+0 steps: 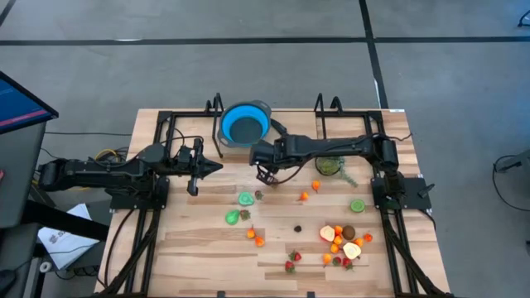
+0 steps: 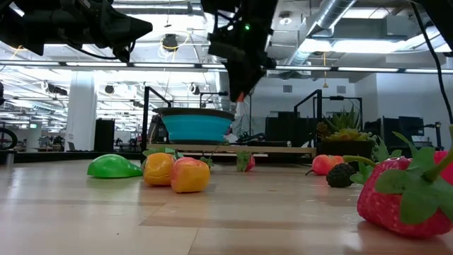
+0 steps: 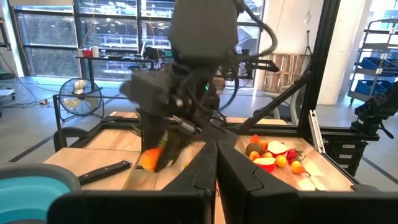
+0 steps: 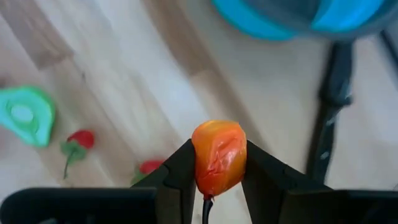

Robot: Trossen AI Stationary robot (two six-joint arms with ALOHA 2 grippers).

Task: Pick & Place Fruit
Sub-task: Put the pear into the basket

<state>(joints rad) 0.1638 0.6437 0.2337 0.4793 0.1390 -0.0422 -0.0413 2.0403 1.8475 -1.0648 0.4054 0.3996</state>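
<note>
Now the right gripper (image 4: 217, 163) hangs above the bench (image 1: 199, 240) near centre, just at five o'clock from the blue bowl (image 1: 244, 124), its fingers (image 4: 177, 171) clamped on an orange fruit piece (image 4: 218, 155). At nine o'clock the left gripper (image 1: 214, 167) waits with its fingers pressed together. Other fruit (image 1: 344, 244) lies scattered toward four o'clock.
</note>
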